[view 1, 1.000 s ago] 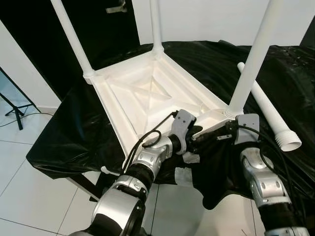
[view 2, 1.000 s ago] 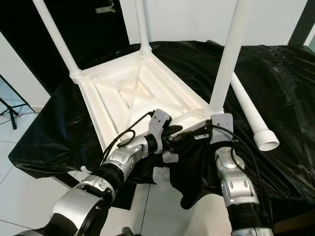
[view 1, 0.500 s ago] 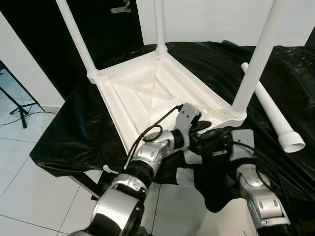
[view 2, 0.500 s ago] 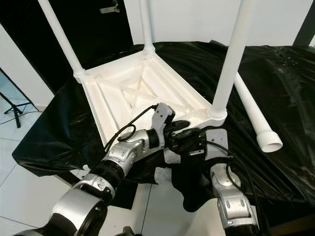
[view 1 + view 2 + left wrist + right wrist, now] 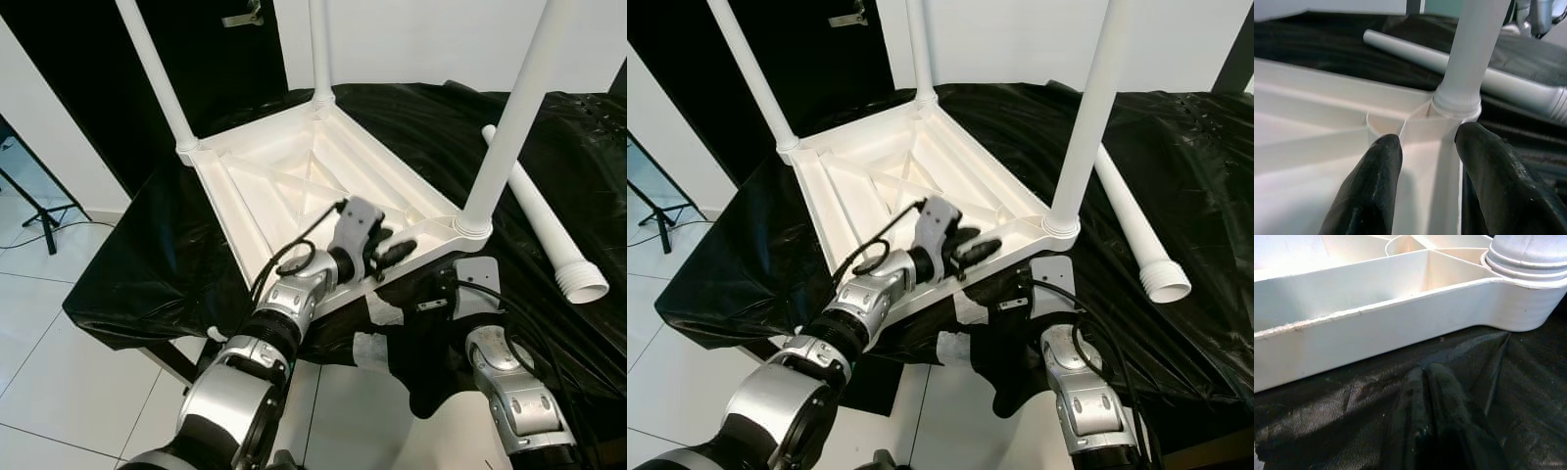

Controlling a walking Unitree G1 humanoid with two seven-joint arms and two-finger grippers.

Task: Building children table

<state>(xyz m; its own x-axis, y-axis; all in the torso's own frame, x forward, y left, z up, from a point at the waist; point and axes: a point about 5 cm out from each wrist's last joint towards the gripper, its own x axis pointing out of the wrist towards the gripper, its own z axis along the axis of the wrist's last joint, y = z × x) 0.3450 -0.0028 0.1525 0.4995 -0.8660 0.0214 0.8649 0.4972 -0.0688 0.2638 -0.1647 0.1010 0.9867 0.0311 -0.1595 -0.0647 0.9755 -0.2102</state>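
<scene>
White plastic children's table [image 5: 294, 186], part-assembled, upside down on black sheeting.
Ribbed underside faces up; three legs stand upright in corner sockets at 10 [image 5: 157, 73], 12 [image 5: 319, 49] and 3 o'clock [image 5: 509, 117]. Fourth leg [image 5: 534, 215], loose, lies flat beside it toward 3 o'clock.

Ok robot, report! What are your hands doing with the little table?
Left end effector open over upside-down table near rim. Right end effector shut, on black cloth below rim. Three legs in; fourth leg loose on cloth.
</scene>
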